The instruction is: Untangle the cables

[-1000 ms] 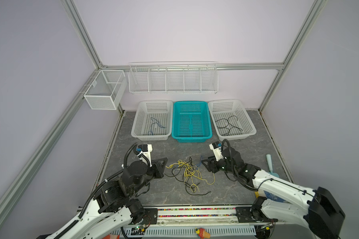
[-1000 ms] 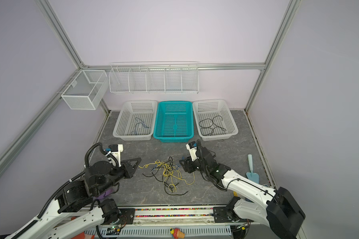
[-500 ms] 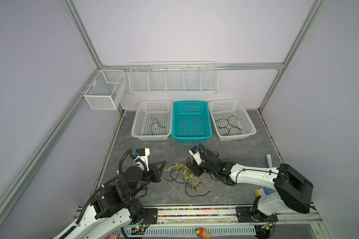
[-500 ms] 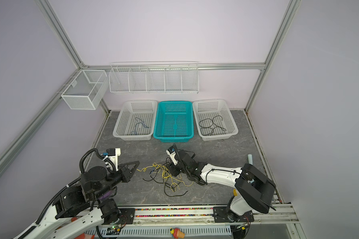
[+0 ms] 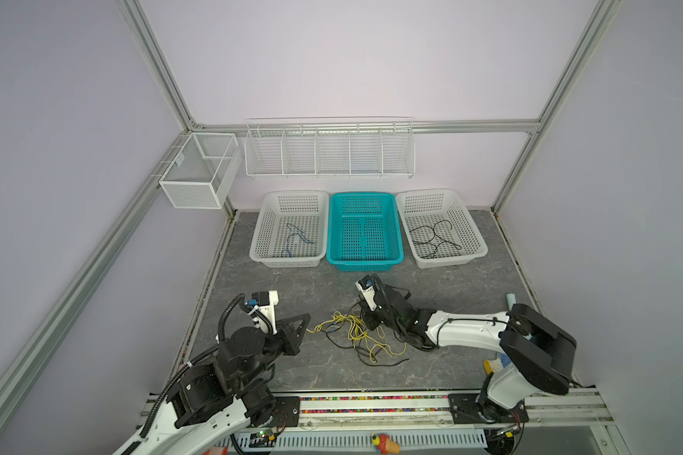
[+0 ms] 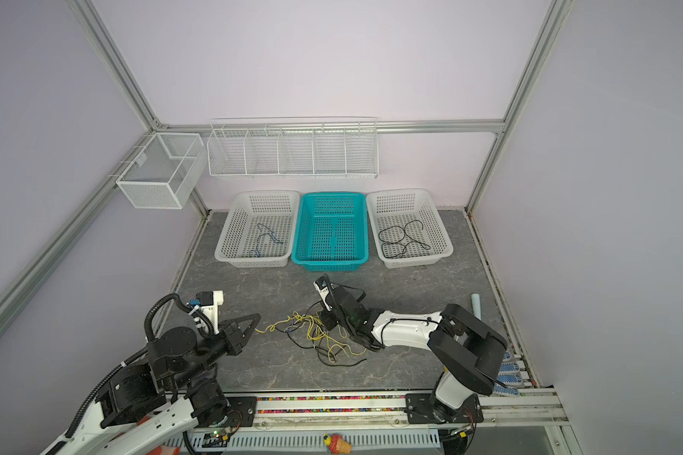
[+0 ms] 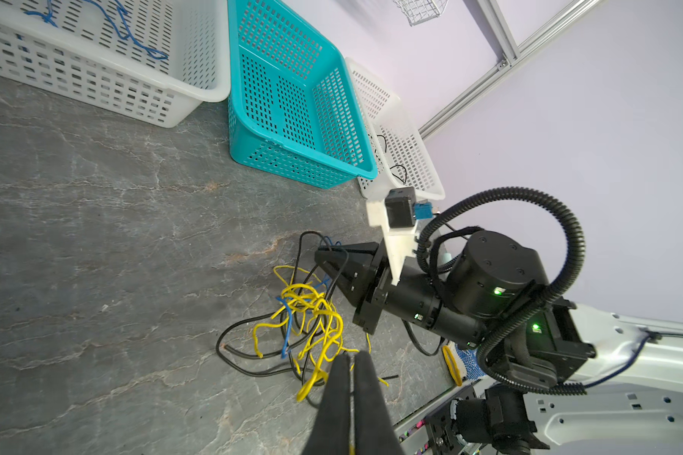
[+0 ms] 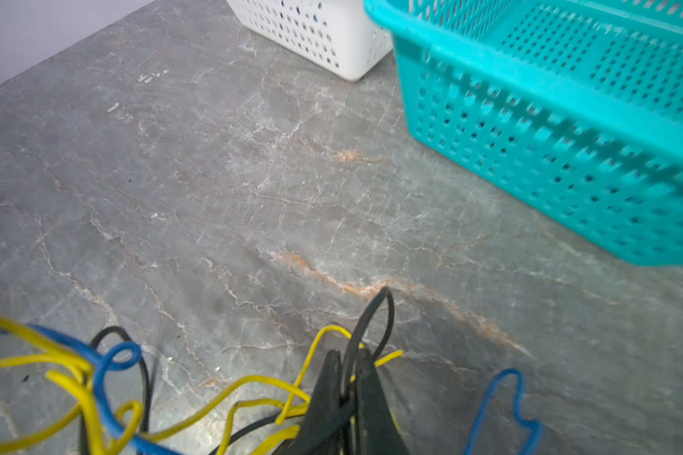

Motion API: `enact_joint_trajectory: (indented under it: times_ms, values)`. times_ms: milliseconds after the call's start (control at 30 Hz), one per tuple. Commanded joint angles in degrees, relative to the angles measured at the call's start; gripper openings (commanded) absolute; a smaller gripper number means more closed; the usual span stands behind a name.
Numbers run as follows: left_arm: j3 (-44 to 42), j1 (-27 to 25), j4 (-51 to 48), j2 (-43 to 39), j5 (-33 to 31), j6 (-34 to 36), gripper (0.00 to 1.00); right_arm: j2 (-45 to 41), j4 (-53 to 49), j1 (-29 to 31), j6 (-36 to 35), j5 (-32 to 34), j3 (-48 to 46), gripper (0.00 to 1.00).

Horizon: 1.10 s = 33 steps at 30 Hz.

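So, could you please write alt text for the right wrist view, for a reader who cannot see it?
The right gripper is shut on a loop of black cable over the grey marbled table. Tangled strands of yellow cable and blue cable lie beside it; a teal basket and a white basket stand beyond.

Loose tangle of thin yellow, black and blue wires (image 5: 356, 335), lying on grey marbled tabletop (image 5: 292, 287), one yellow strand (image 5: 321, 325) stretched out leftward
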Motion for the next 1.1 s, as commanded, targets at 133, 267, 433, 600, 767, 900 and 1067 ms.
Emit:
enact_joint_trajectory:
  times_ms: [133,267,433,600,767,900,1067]
  values:
    - [-4.55,0.27,-6.88,-2.35,-4.13,-5.16,0.0,-15.08,-12.18,-0.17,-1.16,6.66,4.96,0.06]
    - [-7.57,0.27,-5.84,-0.66,-4.22,-6.26,0.0,-21.36,-18.69,-0.2,0.12,4.61,9.3,0.07]
    - [-10.23,0.23,-3.43,3.57,-3.88,-6.55,0.0,-26.23,-27.7,-0.13,1.89,-0.3,16.38,0.06]
    - [-12.43,0.27,-1.04,6.16,-3.87,-6.61,0.0,-31.46,-30.78,-0.16,2.85,-5.04,20.64,0.06]
    - [-14.64,0.29,0.24,6.44,-3.9,-7.42,0.0,-34.45,-34.55,-0.13,2.8,-7.33,25.83,0.06]
    - [-16.37,0.36,0.9,6.53,-4.06,-7.93,0.0,-35.74,-36.49,-0.11,2.39,-8.58,30.07,0.06]
    - [-18.08,0.85,1.4,7.74,-3.97,-8.1,0.0,-36.13,-39.54,-0.17,2.33,-8.97,36.76,0.06]
